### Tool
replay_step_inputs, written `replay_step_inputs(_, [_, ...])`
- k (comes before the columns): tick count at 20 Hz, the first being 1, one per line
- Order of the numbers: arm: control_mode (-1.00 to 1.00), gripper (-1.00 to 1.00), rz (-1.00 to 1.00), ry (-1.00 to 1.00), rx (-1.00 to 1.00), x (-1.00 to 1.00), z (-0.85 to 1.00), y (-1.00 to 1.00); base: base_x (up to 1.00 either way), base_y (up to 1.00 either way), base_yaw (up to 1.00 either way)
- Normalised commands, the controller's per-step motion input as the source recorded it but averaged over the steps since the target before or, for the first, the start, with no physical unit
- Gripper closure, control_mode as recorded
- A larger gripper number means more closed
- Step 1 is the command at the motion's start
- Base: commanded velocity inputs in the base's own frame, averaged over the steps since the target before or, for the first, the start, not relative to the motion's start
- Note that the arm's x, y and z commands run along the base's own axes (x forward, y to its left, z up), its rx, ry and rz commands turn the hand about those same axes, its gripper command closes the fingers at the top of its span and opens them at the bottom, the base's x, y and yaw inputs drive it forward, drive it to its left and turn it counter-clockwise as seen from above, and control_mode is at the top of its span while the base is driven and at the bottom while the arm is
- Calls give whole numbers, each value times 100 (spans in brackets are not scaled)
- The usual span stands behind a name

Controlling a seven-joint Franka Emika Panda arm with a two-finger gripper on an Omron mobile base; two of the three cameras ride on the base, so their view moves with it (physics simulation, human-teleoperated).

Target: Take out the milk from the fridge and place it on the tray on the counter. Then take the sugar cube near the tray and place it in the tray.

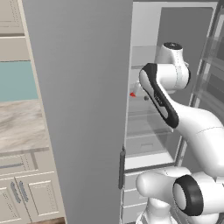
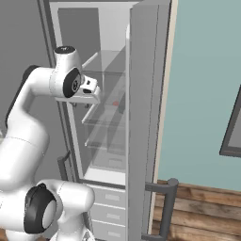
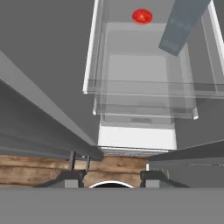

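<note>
- While the fridge (image 1: pixel 78 87) stands open, the gripper (image 3: pixel 111 178) hangs above its glass shelves (image 3: pixel 140 94), looking down along them.
- The fingertips (image 3: pixel 72 177) stand apart with nothing between them (no contact seen).
- The milk (image 3: pixel 183 25) stands on a shelf deep inside, ahead of the fingers and off to the right in the hand view, its long axis upright.
- A red item (image 3: pixel 142 16) lies well apart from the carton.
- Judgement: the hand must reach inward and across.
</note>
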Motion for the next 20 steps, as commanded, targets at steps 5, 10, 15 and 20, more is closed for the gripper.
replay_step_inputs(5, [-100, -100, 0, -2, 0, -15, 0, 0, 0, 0, 0])
replay_step_inputs(10, [-100, -100, -8, -15, -1, -36, -1, 0, 0, 0, 0])
replay_step_inputs(15, [-100, -100, -19, -22, -3, -30, 0, 0, 0, 0, 0])
replay_step_inputs(20, [-100, -100, -28, -27, -3, -11, 0, 0, 0, 0, 0])
